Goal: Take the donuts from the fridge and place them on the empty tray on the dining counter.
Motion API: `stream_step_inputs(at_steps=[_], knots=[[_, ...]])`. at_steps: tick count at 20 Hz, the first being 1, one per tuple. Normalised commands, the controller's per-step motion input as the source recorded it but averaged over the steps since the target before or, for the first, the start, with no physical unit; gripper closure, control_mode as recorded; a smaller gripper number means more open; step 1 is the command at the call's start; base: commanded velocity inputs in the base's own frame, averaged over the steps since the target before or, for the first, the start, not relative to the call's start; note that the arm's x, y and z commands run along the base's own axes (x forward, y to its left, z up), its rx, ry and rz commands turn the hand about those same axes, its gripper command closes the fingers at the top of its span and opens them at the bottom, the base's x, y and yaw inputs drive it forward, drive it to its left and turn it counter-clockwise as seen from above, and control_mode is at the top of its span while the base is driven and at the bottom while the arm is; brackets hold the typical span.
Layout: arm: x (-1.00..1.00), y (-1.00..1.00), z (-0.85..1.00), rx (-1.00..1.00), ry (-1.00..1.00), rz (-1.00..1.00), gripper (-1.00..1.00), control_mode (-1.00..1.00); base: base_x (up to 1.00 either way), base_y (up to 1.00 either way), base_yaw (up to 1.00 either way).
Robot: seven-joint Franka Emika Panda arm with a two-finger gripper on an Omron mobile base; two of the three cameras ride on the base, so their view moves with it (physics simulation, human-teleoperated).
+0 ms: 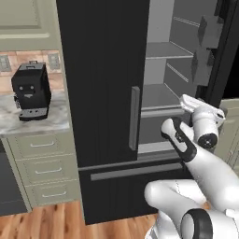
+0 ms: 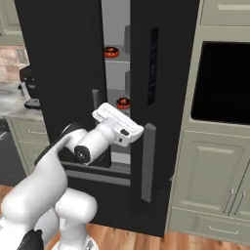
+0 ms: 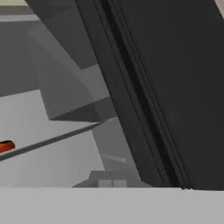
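Right base view: white two-finger gripper (image 2: 100, 114) at the gap between the doors of the tall black double-door fridge (image 2: 68, 63); fingertips hidden behind the white hand, jaws pressed together, nothing seen between them. Just beyond and slightly above the hand, a small ring donut with orange-red sides and dark icing (image 2: 123, 102) on a grey shelf; a second like donut (image 2: 112, 51) on a higher shelf, well above the hand.

Left base view: hand (image 1: 198, 108) reaches in at the lower grey shelf, right door swung open, left door shut with its long grey vertical handle (image 1: 134, 117). Shelves look bare from this side; donuts not visible here. Black boxy coffee machine (image 1: 31, 91) on the marble-topped cabinet counter (image 1: 51, 122) to the left.

Hand view: grey fridge interior and the dark door edge; an orange-red sliver (image 3: 6, 146) cut off at the left edge, probably a donut, too little showing to be sure.

Right base view also takes in a black built-in oven (image 2: 222, 83) in pale green cabinets.
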Motion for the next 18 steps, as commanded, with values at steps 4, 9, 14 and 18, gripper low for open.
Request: stream_step_inputs(at_steps=[4,9,14,18], knots=[[-0.06,-1.0,0.0,0.2,0.07,-0.21,1.0,-1.0,0.0,0.0,0.0],[-0.08,-1.0,0.0,0.3,0.1,-0.2,1.0,-1.0,0.0,0.0,0.0],[0.61,-1.0,-0.12,0.33,0.24,0.0,1.0,-1.0,0.0,0.0,0.0],[-0.05,-0.54,-0.04,0.17,-0.04,0.03,1.0,-1.0,0.0,0.0,0.0]])
